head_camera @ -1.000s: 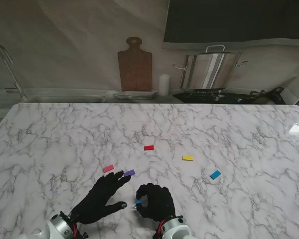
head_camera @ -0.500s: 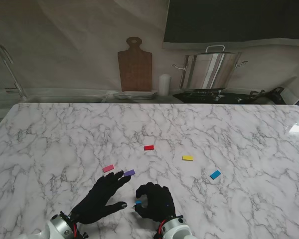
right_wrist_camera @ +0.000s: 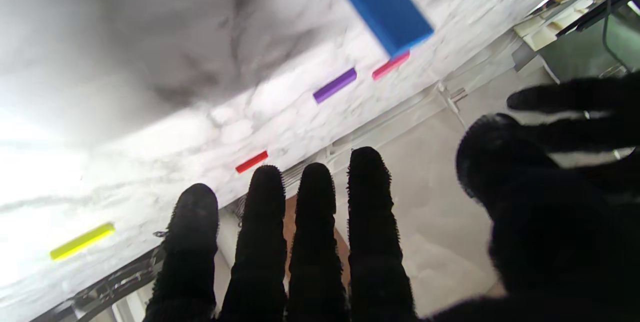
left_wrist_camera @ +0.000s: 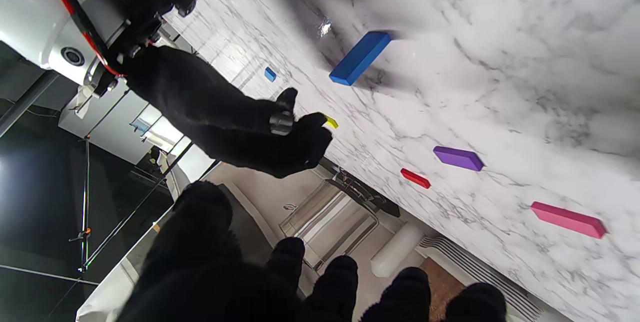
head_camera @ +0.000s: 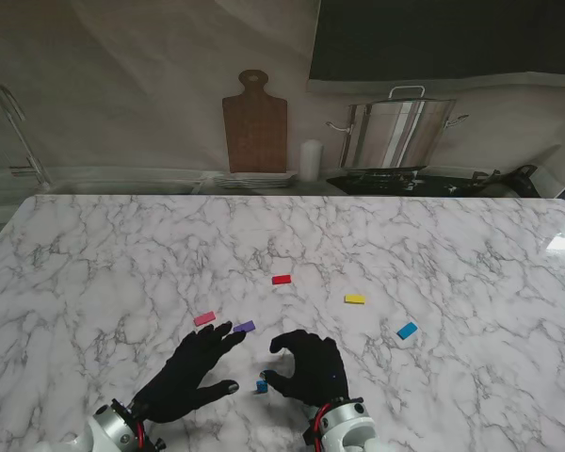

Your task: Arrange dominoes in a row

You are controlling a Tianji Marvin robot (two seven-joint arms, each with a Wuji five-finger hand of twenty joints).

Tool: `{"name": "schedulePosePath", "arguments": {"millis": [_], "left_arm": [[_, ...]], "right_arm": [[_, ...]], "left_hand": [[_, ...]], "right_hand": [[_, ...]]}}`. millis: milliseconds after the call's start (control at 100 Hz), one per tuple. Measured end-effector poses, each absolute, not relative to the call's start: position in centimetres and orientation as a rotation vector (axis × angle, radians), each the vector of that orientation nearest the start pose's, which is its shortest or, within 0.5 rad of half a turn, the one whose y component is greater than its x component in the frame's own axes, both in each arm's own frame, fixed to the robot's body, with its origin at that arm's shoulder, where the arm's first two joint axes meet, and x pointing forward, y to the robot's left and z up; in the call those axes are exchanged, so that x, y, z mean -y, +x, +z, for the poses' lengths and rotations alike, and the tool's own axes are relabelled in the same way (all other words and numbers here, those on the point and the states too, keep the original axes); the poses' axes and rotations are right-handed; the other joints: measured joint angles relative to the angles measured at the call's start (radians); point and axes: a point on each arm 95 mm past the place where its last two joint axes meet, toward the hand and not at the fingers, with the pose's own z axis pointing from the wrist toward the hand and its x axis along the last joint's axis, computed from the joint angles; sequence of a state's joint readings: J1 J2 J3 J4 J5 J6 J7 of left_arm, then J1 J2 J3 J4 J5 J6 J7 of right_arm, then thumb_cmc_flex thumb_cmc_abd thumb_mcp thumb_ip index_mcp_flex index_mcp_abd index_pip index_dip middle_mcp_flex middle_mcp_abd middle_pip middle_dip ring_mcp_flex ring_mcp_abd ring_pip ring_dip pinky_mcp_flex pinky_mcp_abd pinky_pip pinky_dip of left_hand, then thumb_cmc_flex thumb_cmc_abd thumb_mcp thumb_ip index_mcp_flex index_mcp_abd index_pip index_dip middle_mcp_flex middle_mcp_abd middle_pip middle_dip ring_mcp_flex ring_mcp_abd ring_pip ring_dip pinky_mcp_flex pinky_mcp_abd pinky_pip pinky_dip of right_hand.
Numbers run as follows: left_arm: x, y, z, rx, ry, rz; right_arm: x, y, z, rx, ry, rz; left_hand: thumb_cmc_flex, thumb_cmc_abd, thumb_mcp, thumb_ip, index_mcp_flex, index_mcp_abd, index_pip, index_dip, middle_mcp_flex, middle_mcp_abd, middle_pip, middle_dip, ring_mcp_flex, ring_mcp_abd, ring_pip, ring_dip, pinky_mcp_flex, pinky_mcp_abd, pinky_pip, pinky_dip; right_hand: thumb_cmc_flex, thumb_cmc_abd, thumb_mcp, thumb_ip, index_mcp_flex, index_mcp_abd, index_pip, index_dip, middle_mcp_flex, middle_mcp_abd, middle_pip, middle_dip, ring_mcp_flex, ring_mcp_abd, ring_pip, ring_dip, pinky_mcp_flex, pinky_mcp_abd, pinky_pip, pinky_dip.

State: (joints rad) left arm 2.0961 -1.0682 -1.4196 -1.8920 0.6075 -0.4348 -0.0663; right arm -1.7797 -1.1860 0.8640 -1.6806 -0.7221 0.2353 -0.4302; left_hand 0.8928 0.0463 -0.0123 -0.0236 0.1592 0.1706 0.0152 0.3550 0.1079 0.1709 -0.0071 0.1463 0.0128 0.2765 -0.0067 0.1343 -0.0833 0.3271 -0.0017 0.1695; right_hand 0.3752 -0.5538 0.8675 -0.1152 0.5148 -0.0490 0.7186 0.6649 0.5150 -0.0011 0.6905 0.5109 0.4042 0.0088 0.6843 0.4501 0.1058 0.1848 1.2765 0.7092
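Six dominoes: scattered on the marble table (head_camera: 94, 264); no row formed.
Blue domino (head_camera: 262, 385): standing, released.
Right hand (head_camera: 309, 367): fingers apart, empty.
Left hand (head_camera: 190, 372): fingers spread, empty.
Left: the other five dominoes.

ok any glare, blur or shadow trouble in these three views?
Stand view: sharp, one glare patch at the table's far right edge. Left wrist view: crisp, the blue domino casts a soft shadow, with a small specular glint beside it. Right wrist view: marble blown out near the yellow domino, the blue domino slightly soft, the right hand dark and featureless.
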Motion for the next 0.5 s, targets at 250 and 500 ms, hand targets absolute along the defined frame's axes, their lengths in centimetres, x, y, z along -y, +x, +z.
{"name": "schedulePosePath", "arguments": {"millis": [250,500], "left_arm": [[0.4,24.7,-34.3,-1.58,-1.55,-2.014],[0.4,24.7,-34.3,-1.581,-1.555,-2.013]], "right_arm": [[-8.6,28.6,-36.0,1.743,-2.223,-2.458],[-3.7,30.3,-34.6,1.924,-2.26,-2.426]], "left_hand": [[0.0,0.0,0.0,0.0,0.0,0.0,0.0,0.0,0.0,0.0,0.0,0.0,0.0,0.0,0.0,0.0,0.0,0.0,0.0,0.0],[0.0,0.0,0.0,0.0,0.0,0.0,0.0,0.0,0.0,0.0,0.0,0.0,0.0,0.0,0.0,0.0,0.0,0.0,0.0,0.0]], "right_hand": [[0.0,0.002,-0.002,0.0,0.001,0.0,-0.1,-0.063,0.043,0.001,-0.098,-0.074,0.049,0.0,-0.148,-0.061,0.003,0.041,-0.114,-0.048],[0.054,-0.019,0.038,0.01,0.001,-0.039,-0.139,-0.102,0.056,-0.029,-0.197,-0.138,0.09,-0.031,-0.33,-0.141,0.011,0.042,-0.283,-0.133]]}}
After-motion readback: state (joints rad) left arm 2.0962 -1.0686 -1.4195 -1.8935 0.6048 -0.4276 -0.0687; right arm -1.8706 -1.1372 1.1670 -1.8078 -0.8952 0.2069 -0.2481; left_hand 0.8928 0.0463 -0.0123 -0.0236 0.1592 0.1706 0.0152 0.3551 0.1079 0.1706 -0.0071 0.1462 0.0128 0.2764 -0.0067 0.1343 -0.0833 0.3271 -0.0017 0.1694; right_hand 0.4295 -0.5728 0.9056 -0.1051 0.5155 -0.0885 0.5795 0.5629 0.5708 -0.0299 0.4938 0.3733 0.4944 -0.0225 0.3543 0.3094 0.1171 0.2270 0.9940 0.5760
